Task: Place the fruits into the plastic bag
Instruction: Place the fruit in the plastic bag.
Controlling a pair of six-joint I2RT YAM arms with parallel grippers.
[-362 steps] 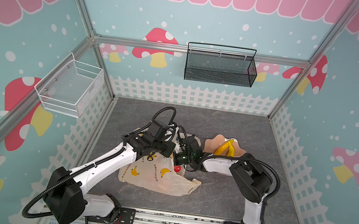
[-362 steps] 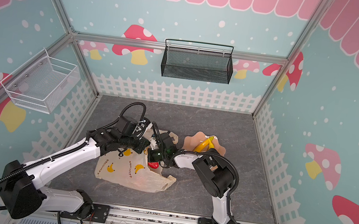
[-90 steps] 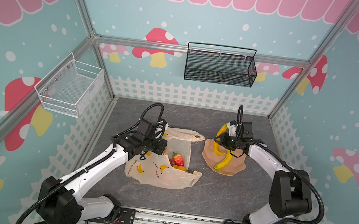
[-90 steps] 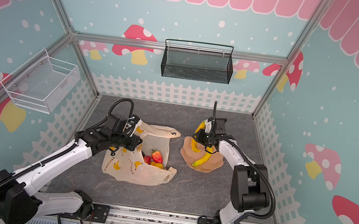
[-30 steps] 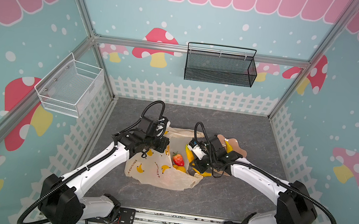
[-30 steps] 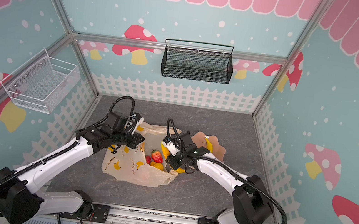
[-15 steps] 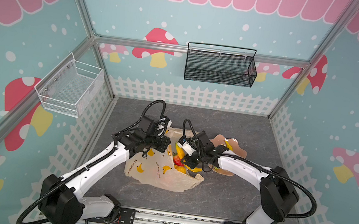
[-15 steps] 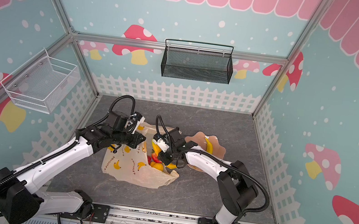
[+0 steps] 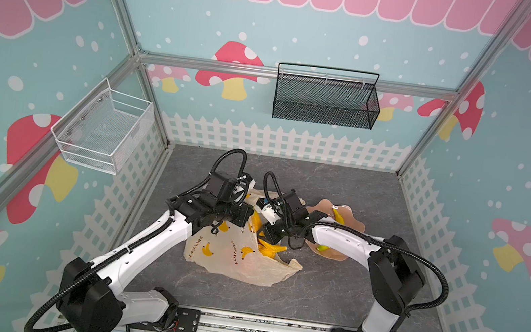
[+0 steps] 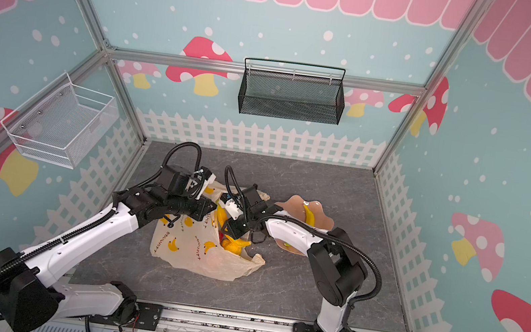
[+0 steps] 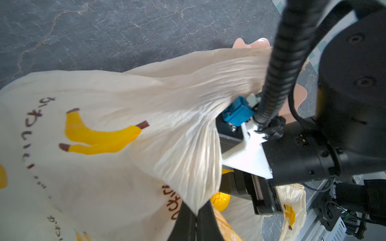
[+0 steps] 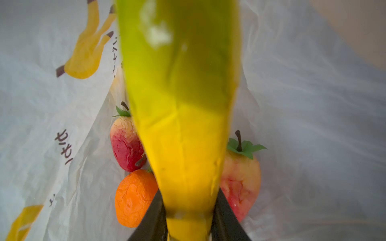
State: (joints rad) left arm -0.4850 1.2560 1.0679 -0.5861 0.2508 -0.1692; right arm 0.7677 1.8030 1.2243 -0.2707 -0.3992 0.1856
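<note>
Left arm: rises from the front rail, elbow bent, forearm leaning in over the grey table (image 9: 328, 288) towards the bag's left side.
Left gripper (image 11: 195, 210): pinched tight on a gathered fold of the bag's rim, holding it lifted.
Plastic bag (image 9: 230, 257): lies mid-table between the two arms. It is cream, thin and crumpled, printed with yellow bananas and dark lettering, and its mouth faces the right arm.
Right arm: folded low from its base at the front right, wrist dipping into the bag's mouth.
Right gripper (image 12: 189, 217): inside the bag, its black fingers clamped on a banana (image 12: 181, 104).
Banana: glossy, yellow shading to green, blurred by closeness in the right wrist view.
Fruits in bag: two strawberries (image 12: 125, 146) and an orange tangerine (image 12: 133, 198) rest on the bag's inner wall beyond the banana.
Pink plate (image 9: 351, 221): just behind the right arm, wavy-edged, carrying a second banana (image 9: 338, 216).
</note>
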